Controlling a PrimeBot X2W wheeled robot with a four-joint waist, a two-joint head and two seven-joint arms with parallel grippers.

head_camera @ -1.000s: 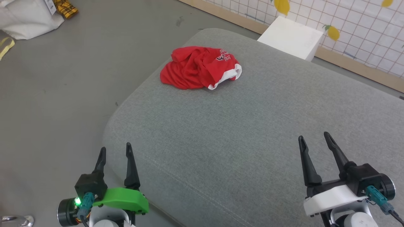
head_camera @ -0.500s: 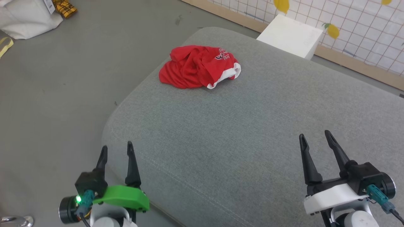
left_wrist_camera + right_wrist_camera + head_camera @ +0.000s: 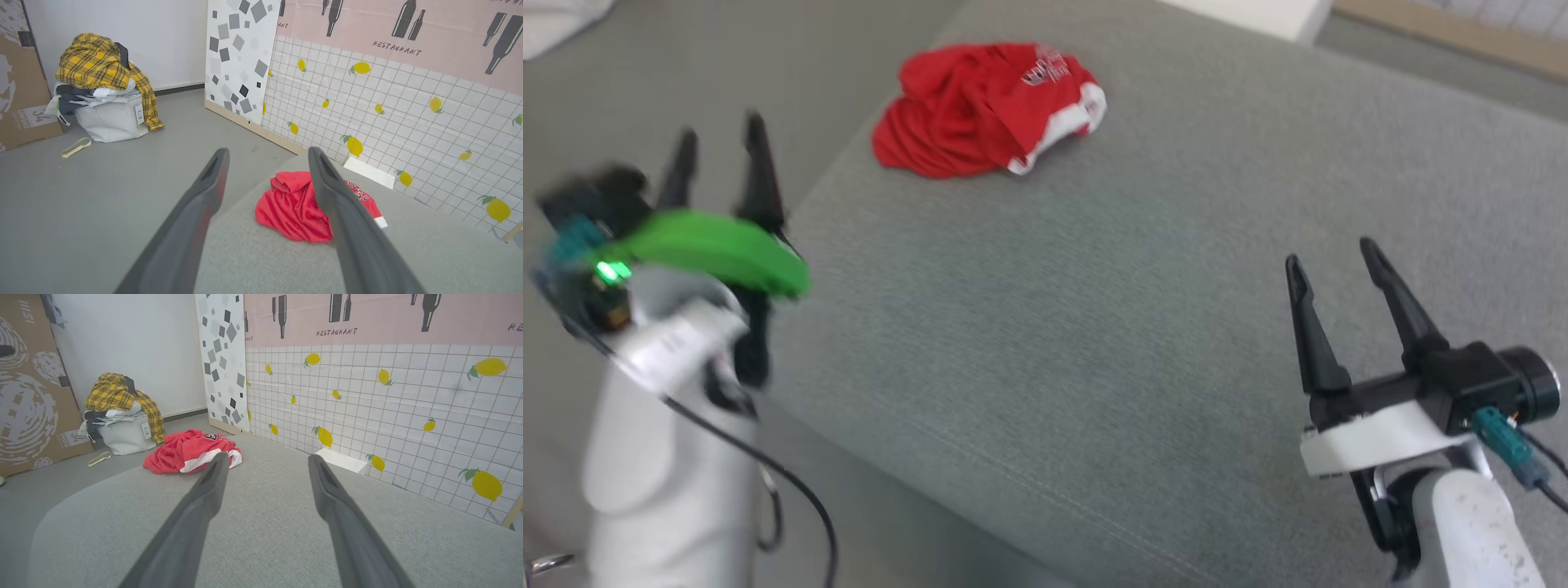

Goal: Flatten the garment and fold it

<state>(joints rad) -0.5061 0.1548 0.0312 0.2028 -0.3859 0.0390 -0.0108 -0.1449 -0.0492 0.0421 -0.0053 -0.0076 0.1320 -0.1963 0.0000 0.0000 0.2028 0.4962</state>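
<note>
The garment point(image 3: 980, 110) is a crumpled red heap with white trim and pale lettering, lying near the far left corner of the grey cushion point(image 3: 1143, 310). It also lies ahead in the left wrist view as the garment point(image 3: 292, 208), and to the left in the right wrist view as the garment point(image 3: 186, 455). My left gripper point(image 3: 721, 132) is raised at the cushion's left edge, open and empty, well short of the cloth. At the lower right my right gripper point(image 3: 1327, 251) hovers over the cushion, open, nothing between its fingers.
A white box point(image 3: 341, 459) sits beyond the cushion against a tiled lemon-print wall point(image 3: 388, 404). On the grey floor to the left stand a pale bag point(image 3: 110, 118) heaped with yellow plaid cloth and a cardboard box point(image 3: 18, 77).
My left arm has risen and moved forward along the cushion's left edge. The head camera has tilted down, so the whole picture has shifted up. Both grippers stay open.
</note>
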